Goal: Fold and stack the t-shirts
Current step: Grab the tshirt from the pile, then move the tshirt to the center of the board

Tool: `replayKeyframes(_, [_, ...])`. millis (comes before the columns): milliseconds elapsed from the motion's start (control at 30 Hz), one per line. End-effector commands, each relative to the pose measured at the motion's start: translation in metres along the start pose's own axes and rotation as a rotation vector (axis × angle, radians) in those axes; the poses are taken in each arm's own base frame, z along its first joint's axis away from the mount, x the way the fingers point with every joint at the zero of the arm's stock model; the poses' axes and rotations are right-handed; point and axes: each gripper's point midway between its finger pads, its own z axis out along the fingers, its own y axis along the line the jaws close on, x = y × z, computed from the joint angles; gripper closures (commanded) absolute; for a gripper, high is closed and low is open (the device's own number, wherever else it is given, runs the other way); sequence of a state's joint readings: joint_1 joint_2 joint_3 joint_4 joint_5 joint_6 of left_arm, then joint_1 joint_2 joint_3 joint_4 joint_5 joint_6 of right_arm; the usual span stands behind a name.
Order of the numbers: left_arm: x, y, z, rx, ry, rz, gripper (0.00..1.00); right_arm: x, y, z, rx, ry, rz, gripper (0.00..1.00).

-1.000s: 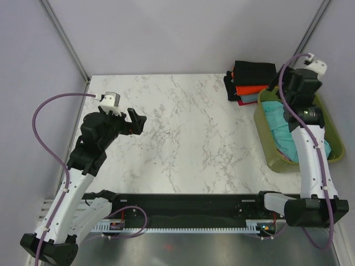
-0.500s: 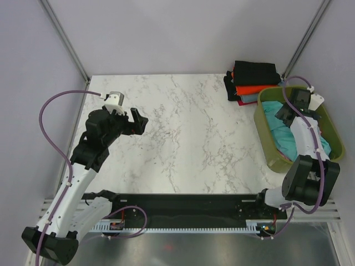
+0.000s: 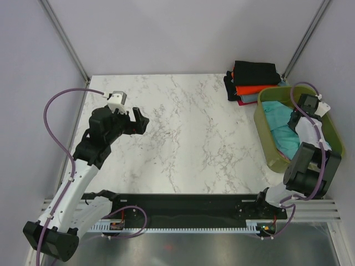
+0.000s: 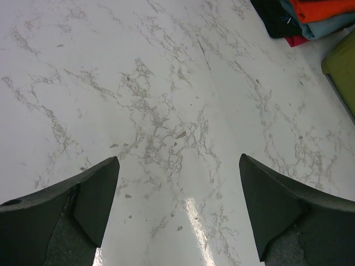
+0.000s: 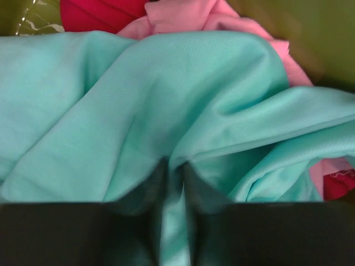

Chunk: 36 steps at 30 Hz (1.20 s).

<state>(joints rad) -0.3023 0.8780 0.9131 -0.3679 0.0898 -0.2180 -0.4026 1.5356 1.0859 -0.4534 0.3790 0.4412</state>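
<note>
A crumpled teal t-shirt (image 3: 279, 126) (image 5: 166, 94) lies in the olive-green tub (image 3: 265, 145), on top of a pink one (image 5: 186, 14) and a red one (image 5: 100, 11). My right gripper (image 3: 295, 115) (image 5: 173, 166) reaches down into the tub, its fingers pinched close on a raised fold of the teal cloth. Folded t-shirts, black on top, then orange, teal and red, form a stack (image 3: 253, 83) (image 4: 310, 16) at the table's back right. My left gripper (image 3: 138, 119) (image 4: 178, 166) hovers open over bare marble at the left, with nothing between its fingers.
The tub (image 4: 341, 66) stands along the table's right edge, just in front of the folded stack. The white marble tabletop (image 3: 188, 133) spreads between the two arms. Grey walls close in the back and both sides.
My right arm has dropped from above the tub down into it, and its jaws have closed from wide open onto the teal cloth. The left gripper has barely moved.
</note>
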Motion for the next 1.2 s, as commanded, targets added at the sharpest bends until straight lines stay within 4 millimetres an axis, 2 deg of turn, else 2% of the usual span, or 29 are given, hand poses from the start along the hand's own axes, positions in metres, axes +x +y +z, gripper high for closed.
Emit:
replayKeyframes(0, [-0.010,-0.004,-0.002,0.023,-0.016,0.019,0.04,-0.011,0.013,-0.001,-0.067,-0.035,0.035,0.90])
replayKeyframes(33, [-0.010,-0.004,-0.002,0.023,-0.014,0.020,0.04,-0.012,0.015,-0.003,-0.083,-0.033,0.037,0.98])
replayKeyframes(67, [-0.009,-0.004,-0.002,0.022,-0.011,0.021,0.04,-0.013,0.018,-0.005,-0.098,-0.032,0.036,1.00])
replayKeyframes(167, [-0.009,-0.003,-0.002,0.016,-0.012,0.023,0.04,-0.020,0.026,-0.017,-0.157,-0.046,0.051,1.00])
replayKeyframes(200, [-0.009,-0.003,-0.002,0.018,-0.014,0.023,0.04,-0.028,0.030,-0.025,-0.184,-0.059,0.062,1.00])
replayKeyframes(267, [-0.009,-0.002,-0.002,0.015,-0.013,0.024,0.04,-0.045,0.043,-0.057,-0.258,-0.111,0.073,1.00])
replayKeyframes(300, [-0.010,-0.001,-0.003,0.009,-0.015,0.024,0.04,-0.070,0.053,-0.081,-0.295,-0.172,0.091,1.00])
replayKeyframes(333, [-0.010,0.000,-0.002,0.002,-0.014,0.024,0.04,-0.075,0.070,-0.110,-0.351,-0.197,0.062,1.00])
replayKeyframes(367, [-0.011,0.000,-0.003,-0.001,-0.019,0.024,0.04,-0.085,0.081,-0.131,-0.384,-0.225,0.056,1.00])
replayKeyframes(400, [-0.011,0.004,-0.004,-0.020,-0.018,0.025,0.04,-0.109,0.112,-0.183,-0.502,-0.301,0.051,1.00])
replayKeyframes(467, [-0.013,0.008,-0.006,-0.044,-0.030,0.027,0.04,-0.123,0.143,-0.240,-0.650,-0.342,0.035,1.00])
replayKeyframes(500, [-0.014,0.015,-0.008,-0.084,-0.039,0.026,0.04,-0.143,0.162,-0.298,-0.815,-0.393,0.045,1.00])
replayKeyframes(533, [-0.017,0.020,-0.011,-0.114,-0.054,0.023,0.03,-0.139,0.187,-0.345,-0.966,-0.410,0.035,1.00])
replayKeyframes(600, [-0.017,0.030,-0.013,-0.172,-0.062,0.011,0.01,-0.154,0.194,-0.414,-1.124,-0.492,0.080,1.00])
replayKeyframes(633, [-0.018,0.032,-0.013,-0.178,-0.062,0.009,0.00,-0.150,0.203,-0.449,-1.215,-0.519,0.087,1.00])
replayKeyframes(700, [-0.018,0.036,-0.013,-0.191,-0.054,0.003,0.00,-0.152,0.206,-0.474,-1.252,-0.544,0.106,1.00])
replayKeyframes(767, [-0.019,0.042,-0.014,-0.214,-0.054,-0.006,0.00,-0.137,0.221,-0.467,-1.240,-0.509,0.067,1.00])
replayKeyframes(867, [-0.021,0.047,-0.019,-0.240,-0.070,-0.012,0.00,-0.101,0.235,-0.428,-1.177,-0.418,0.011,1.00])
replayKeyframes(900, [-0.021,0.049,-0.019,-0.252,-0.074,-0.013,0.00,-0.073,0.237,-0.400,-1.133,-0.355,-0.031,0.76])
replayKeyframes(967, [-0.021,0.052,-0.020,-0.265,-0.076,-0.011,0.00,-0.040,0.238,-0.376,-1.108,-0.284,-0.063,0.36])
replayKeyframes(1000, [-0.023,0.052,-0.021,-0.269,-0.082,-0.011,0.00,0.000,0.232,-0.348,-1.063,-0.219,-0.109,0.11])
replayKeyframes(1033, [-0.021,0.052,-0.021,-0.270,-0.077,-0.011,0.00,0.015,0.230,-0.339,-1.063,-0.203,-0.117,0.03])
replayKeyframes(1067, [-0.021,0.052,-0.020,-0.267,-0.076,-0.011,0.00,0.035,0.228,-0.329,-1.060,-0.177,-0.147,0.02])
replayKeyframes(1100, [-0.021,0.051,-0.020,-0.258,-0.073,-0.013,0.00,0.068,0.221,-0.311,-1.028,-0.136,-0.201,0.02])
replayKeyframes(1167, [-0.018,0.049,-0.017,-0.248,-0.060,-0.011,0.00,0.090,0.212,-0.292,-0.981,-0.107,-0.244,0.02])
